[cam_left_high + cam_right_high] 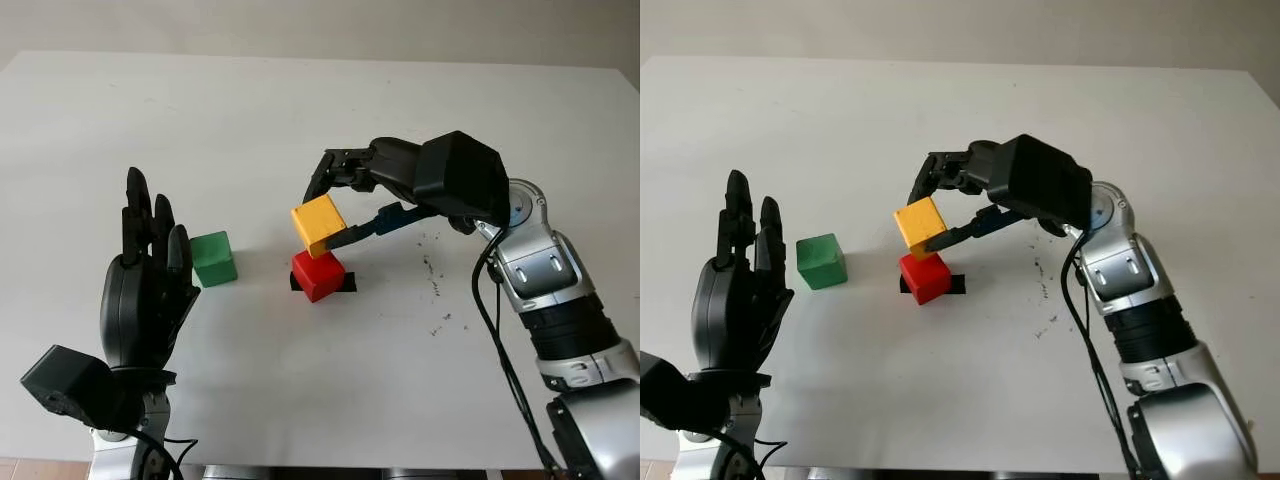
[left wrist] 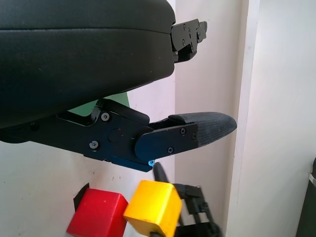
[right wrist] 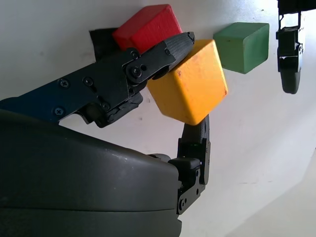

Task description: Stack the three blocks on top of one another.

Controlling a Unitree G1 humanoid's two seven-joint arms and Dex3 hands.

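My right hand [image 1: 325, 205] is shut on the yellow block [image 1: 318, 224], pinching it between thumb and fingers just above the red block [image 1: 318, 275]. The yellow block is tilted and I cannot tell whether it touches the red one. The red block sits on a black mark on the table, near the middle. The green block [image 1: 213, 258] stands alone to the left of it. My left hand [image 1: 150, 235] is open and upright at the lower left, just left of the green block. The right wrist view shows the yellow block [image 3: 190, 86], red block [image 3: 145, 27] and green block [image 3: 243, 47].
The white table [image 1: 300, 110] has small dark specks [image 1: 436, 270] to the right of the red block. Its far edge runs along the top, its right edge behind my right arm.
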